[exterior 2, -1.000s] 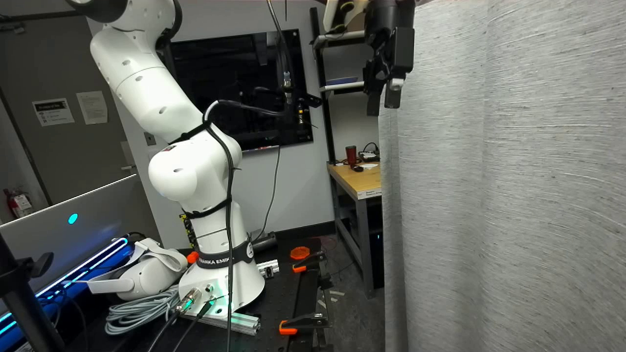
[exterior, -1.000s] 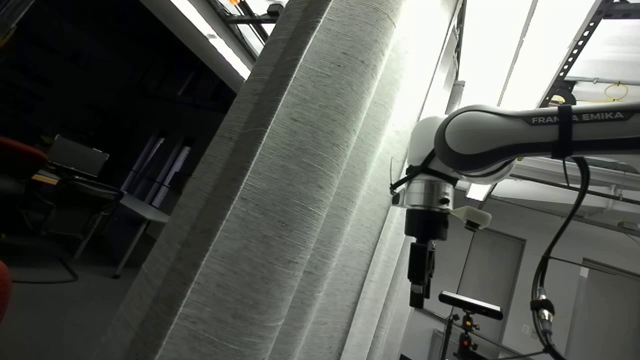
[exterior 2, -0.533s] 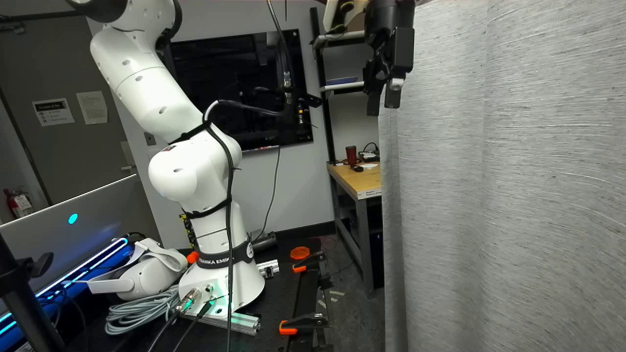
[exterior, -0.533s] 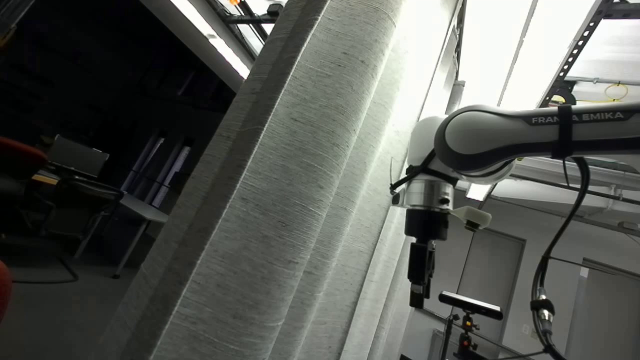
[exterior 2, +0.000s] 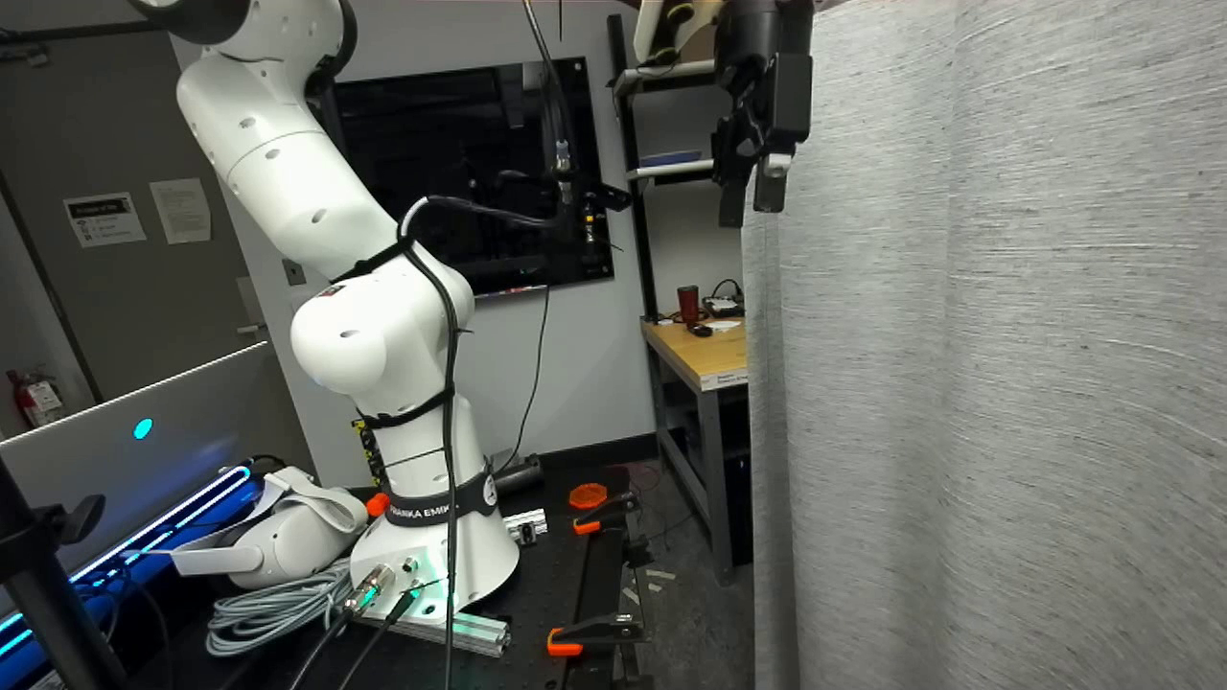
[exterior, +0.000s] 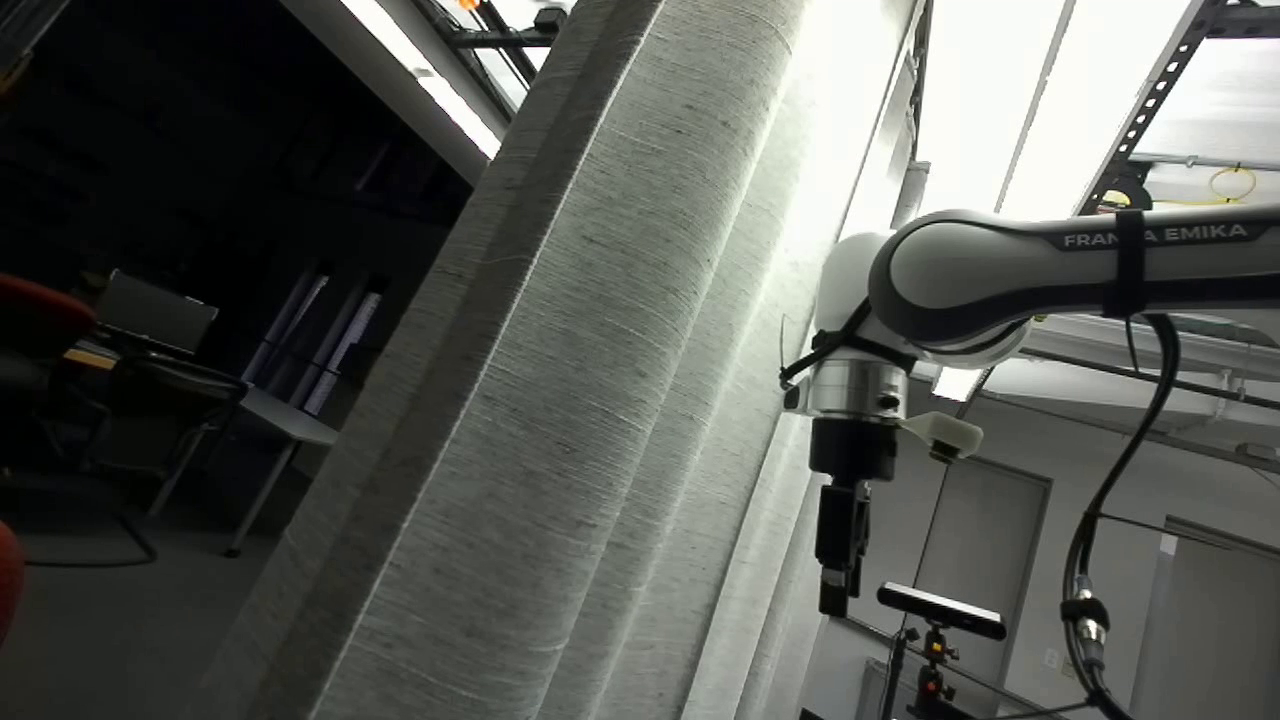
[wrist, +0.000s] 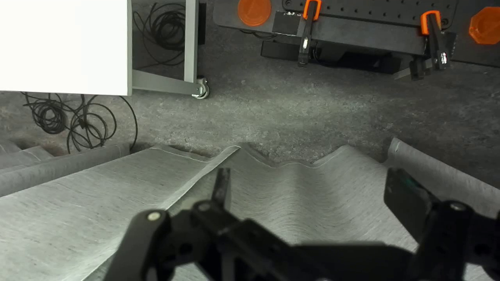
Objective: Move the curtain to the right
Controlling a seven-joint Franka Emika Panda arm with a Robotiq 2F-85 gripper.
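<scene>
Mottled grey floor (wrist: pixel 293 113) spreads through the room, and a black screen (exterior 2: pixel 441 125) hangs on the far wall (exterior 2: pixel 585 383). The white robot base (exterior 2: pixel 484 565) stands on a black table (exterior 2: pixel 537 604), orange-and-black clamps (exterior 2: pixel 599 630) gripping its right edge. Beyond that edge, the grey woven curtain (exterior 2: pixel 959 383) fills the right side in an exterior view, falling in long folds; its left edge partly hides a wood-topped workbench (exterior 2: pixel 690 350) bearing a red tumbler (exterior 2: pixel 687 305). In the wrist view I see the curtain's wavy hem, with a lane of floor between it and the black table; at the left, looped black cables (wrist: pixel 50 119) and a white table (wrist: pixel 62 47) narrow that lane. The gripper (exterior 2: pixel 750 206) points down by the curtain's left edge, fingers (wrist: pixel 408 205) spread wide; I cannot tell whether it touches the cloth.
</scene>
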